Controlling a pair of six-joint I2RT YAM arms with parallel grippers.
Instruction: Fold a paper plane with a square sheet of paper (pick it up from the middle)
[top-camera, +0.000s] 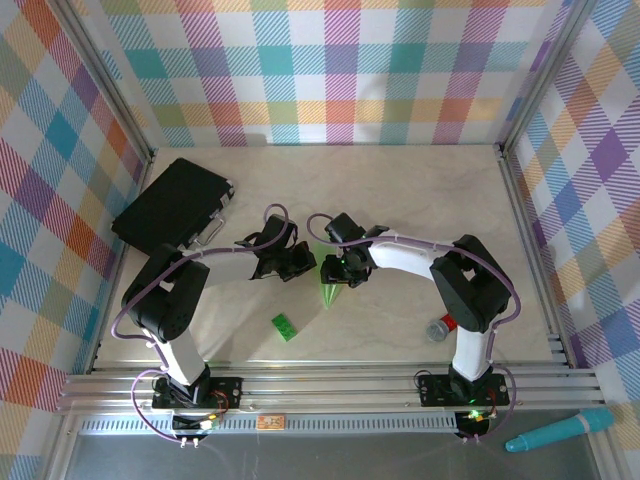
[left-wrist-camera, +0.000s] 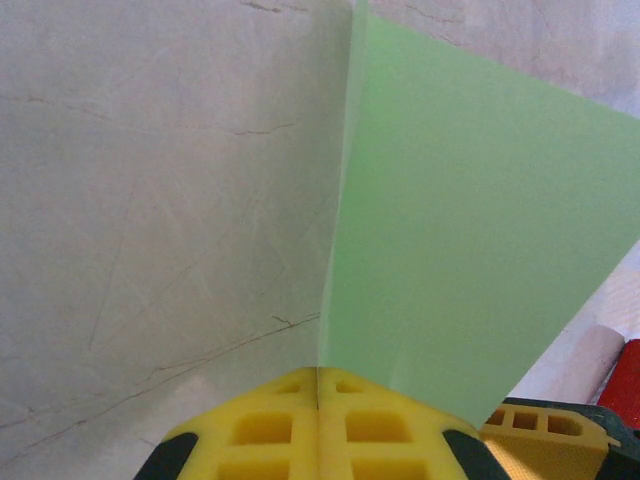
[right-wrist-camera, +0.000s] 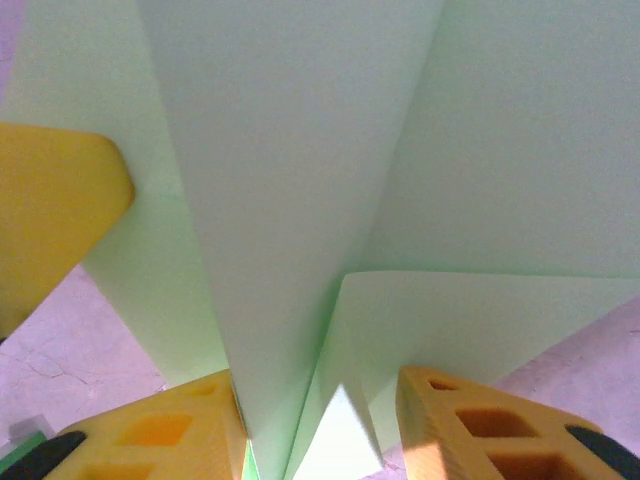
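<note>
The left tool (left-wrist-camera: 318, 385) clenches the thin pale-green folded paper sheet (left-wrist-camera: 450, 220) at its tips — steadying it — so the right tool (right-wrist-camera: 320, 410), jaws apart astride the crease, can pinch it.

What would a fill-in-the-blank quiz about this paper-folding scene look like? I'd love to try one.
The folded paper held between the two arms is pale ____.
The left arm's fingers, pinched shut on the paper, are coloured ____.
The small toy brick lies on the table nearer the ____ arm's base.
The flat case in the far left corner is ____.
Missing words: green; yellow; left; black.
</note>
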